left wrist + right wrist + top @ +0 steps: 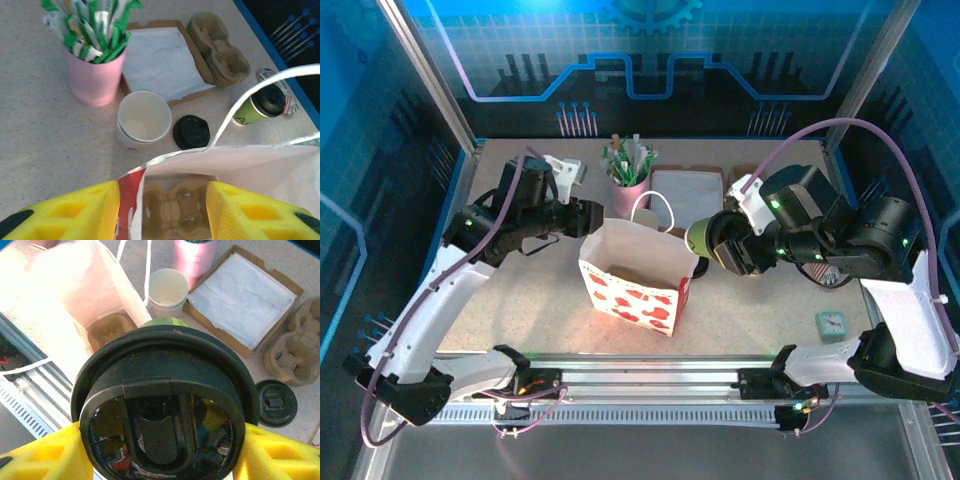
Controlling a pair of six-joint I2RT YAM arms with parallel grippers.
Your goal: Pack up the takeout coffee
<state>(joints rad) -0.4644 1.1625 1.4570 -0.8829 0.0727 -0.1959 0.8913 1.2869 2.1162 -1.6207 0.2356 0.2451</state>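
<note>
Right pincer clamps one green lidded coffee cup. Left pincer, fingers parted, hovers near the rim of one paper bag. One white paper cup and one black lid stand alongside.

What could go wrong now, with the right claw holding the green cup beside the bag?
The green lidded cup in the right claw may catch on the paper bag, at its rim or handle.
The left claw looks open near the rim, so the bag may sag or tip.
</note>
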